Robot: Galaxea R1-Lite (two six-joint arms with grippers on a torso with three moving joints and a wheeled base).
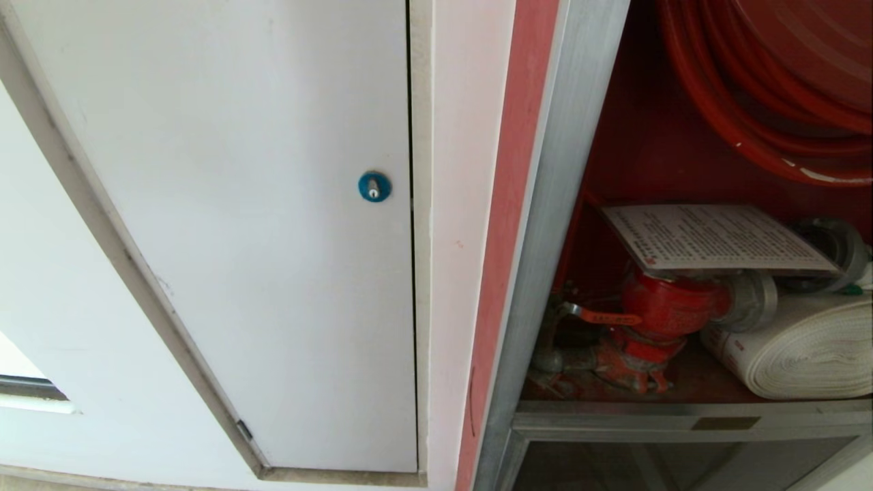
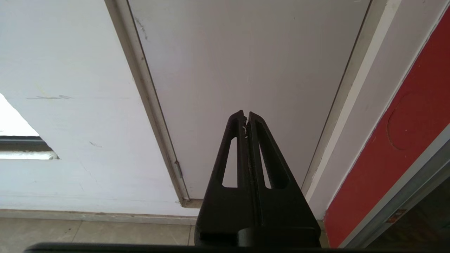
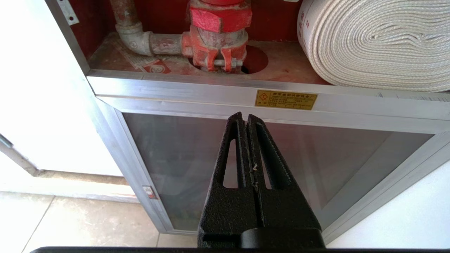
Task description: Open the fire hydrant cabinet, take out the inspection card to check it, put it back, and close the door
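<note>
The fire hydrant cabinet [image 1: 545,259] shows its silver frame and red interior on the right of the head view. The inspection card [image 1: 716,239] lies flat on top of the red valve [image 1: 672,307], beside the white rolled hose [image 1: 805,348] and under the red hose reel [image 1: 771,82]. The door is out of view. My right gripper [image 3: 245,116] is shut and empty, low in front of the cabinet, below the valve [image 3: 219,21]. My left gripper [image 2: 245,114] is shut and empty, facing the white wall panel. Neither arm appears in the head view.
A white panel [image 1: 273,239] with a blue round lock [image 1: 374,186] fills the wall left of the cabinet. Below the cabinet shelf sit a brass plate [image 3: 285,99] and a smaller lower glass panel [image 3: 175,158]. Tiled floor [image 2: 88,233] lies beneath.
</note>
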